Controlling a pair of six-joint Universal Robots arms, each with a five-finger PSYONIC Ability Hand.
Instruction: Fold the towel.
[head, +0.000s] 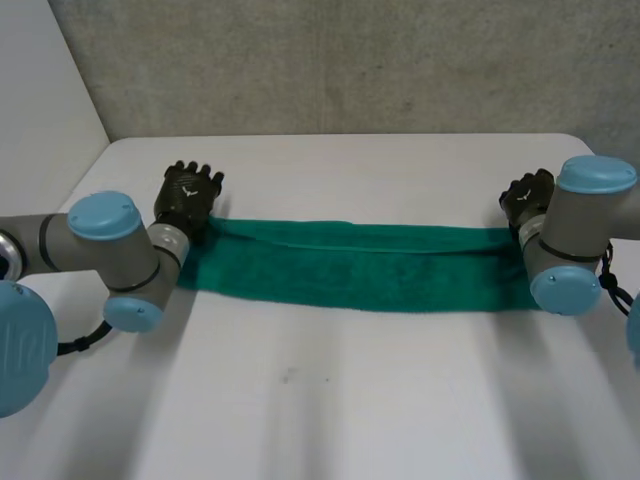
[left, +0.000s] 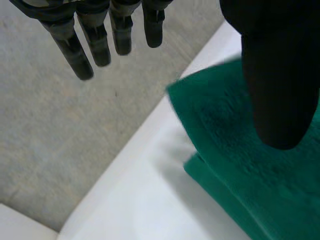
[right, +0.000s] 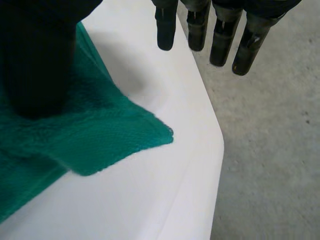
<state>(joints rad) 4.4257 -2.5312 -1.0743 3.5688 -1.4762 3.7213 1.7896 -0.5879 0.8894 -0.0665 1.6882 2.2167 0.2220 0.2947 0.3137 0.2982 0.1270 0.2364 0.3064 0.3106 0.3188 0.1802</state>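
While the green towel (head: 350, 265) lies as a long folded strip across the white table (head: 320, 400), my left hand (head: 188, 195) sits at its left end and my right hand (head: 527, 195) at its right end. On both, the fingers (left: 70, 50) are straight and released, grasping nothing.

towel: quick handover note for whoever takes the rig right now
Left hand: open, at the towel's left end, fingers straight and off the cloth, thumb above it.
Right hand: open, at the towel's right end, fingers straight past the corner, thumb above the cloth.
Towel: a long green strip lying flat across the table, between the two hands.
Done: it looks folded once lengthwise; two layers show at the left end.
Left: probably grasp the ends and fold the strip end to end. Neither hand holds the cloth yet.
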